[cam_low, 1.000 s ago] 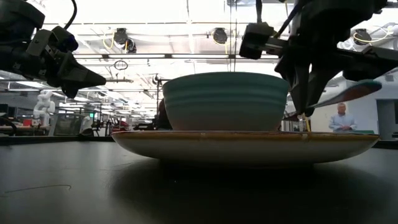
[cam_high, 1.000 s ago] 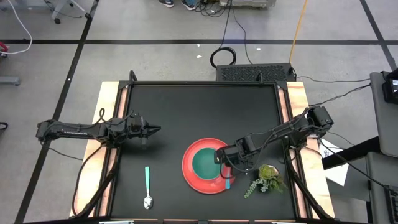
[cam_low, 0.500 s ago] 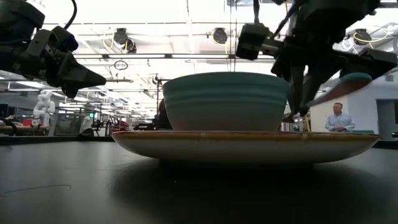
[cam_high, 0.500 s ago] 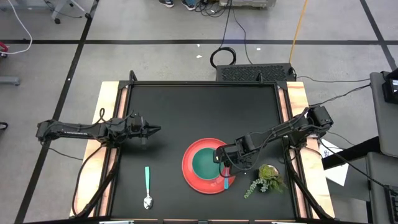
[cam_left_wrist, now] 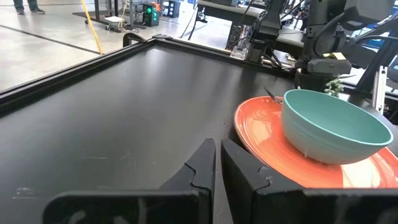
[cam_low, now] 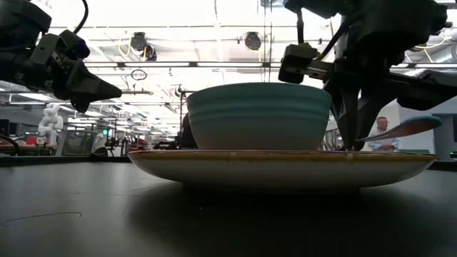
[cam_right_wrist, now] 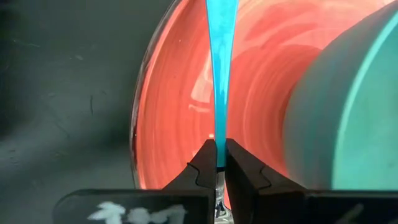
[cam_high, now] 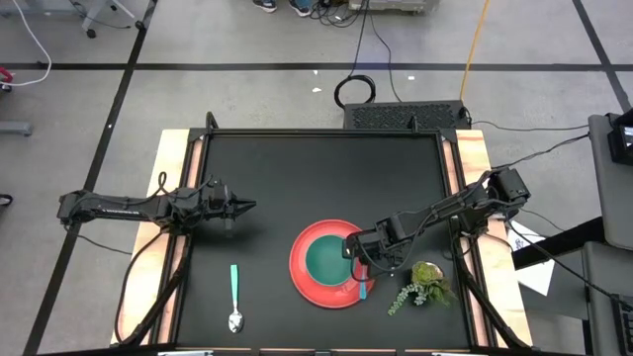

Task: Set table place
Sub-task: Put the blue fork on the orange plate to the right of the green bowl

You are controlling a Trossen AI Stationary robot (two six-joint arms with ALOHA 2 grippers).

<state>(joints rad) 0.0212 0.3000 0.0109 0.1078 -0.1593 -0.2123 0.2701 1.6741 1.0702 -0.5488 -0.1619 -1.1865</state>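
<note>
On the matte black worktop point(cam_high: 297, 168) with pale wooden side strips, the right gripper point(cam_high: 361, 274) is hanging over the right rim of the round red plate point(cam_high: 309, 282), its jaws clenched on the handle of the teal-handled fork point(cam_right_wrist: 221, 74), which is slanting above the plate beside the smaller green bowl point(cam_high: 326, 259). The bowl is sitting in the middle of the plate, which is lying near the front edge of the worktop, right of centre. The teal-handled metal spoon point(cam_high: 234, 297) is lying alone near the front edge toward the left, well apart from the plate. A leafy green plant sprig point(cam_high: 423, 283) is resting near the front right corner, just beside the plate. The left gripper point(cam_high: 240, 207) is hovering near the left edge, its jaws clenched on nothing.
</note>
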